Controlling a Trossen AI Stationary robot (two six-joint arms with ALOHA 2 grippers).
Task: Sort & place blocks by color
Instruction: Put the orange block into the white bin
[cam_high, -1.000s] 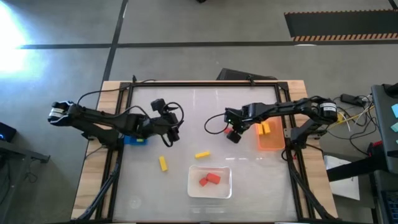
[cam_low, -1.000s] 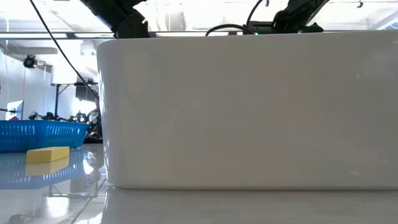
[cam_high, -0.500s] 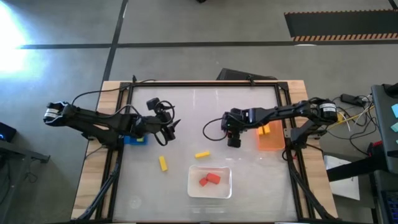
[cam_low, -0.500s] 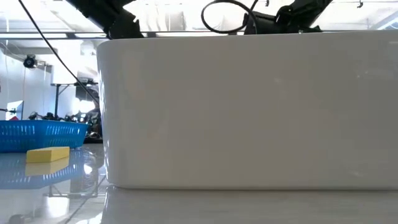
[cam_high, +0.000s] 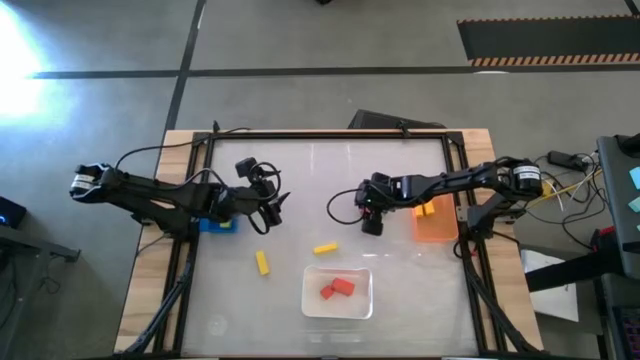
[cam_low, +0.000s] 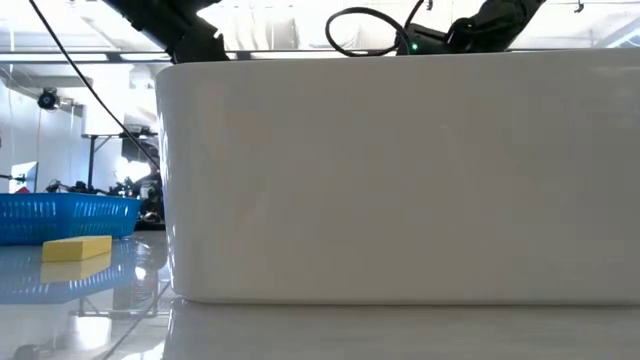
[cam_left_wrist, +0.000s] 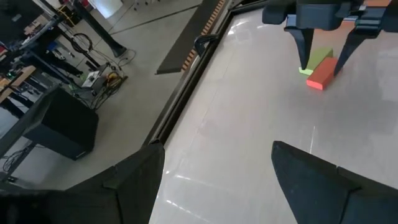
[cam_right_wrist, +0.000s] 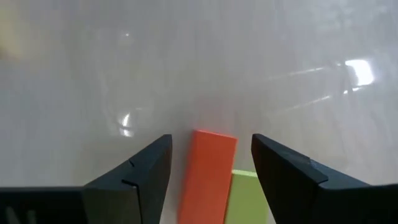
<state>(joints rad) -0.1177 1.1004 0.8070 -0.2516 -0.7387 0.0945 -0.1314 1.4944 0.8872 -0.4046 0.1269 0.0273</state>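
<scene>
- The right hand (cam_right_wrist: 208, 168) hung low over the surface (cam_high: 300, 180), fingers spread to either side of a red block (cam_right_wrist: 207, 174) and pinching nothing
- A green block (cam_right_wrist: 249, 196) lay touching the red one, so a clean grip on one alone looked awkward
- The pair sat just beside the orange bin (cam_high: 436, 222), which held two yellow blocks (cam_high: 426, 207)
- The left hand (cam_high: 272, 206) waited near the blue bin (cam_high: 217, 226), fingers spread, empty
- Two yellow blocks (cam_high: 262, 262) lay loose on the surface near the white tray (cam_high: 338, 292)
- The tray held two red blocks (cam_high: 337, 288); by that, the red block probably belonged there
</scene>
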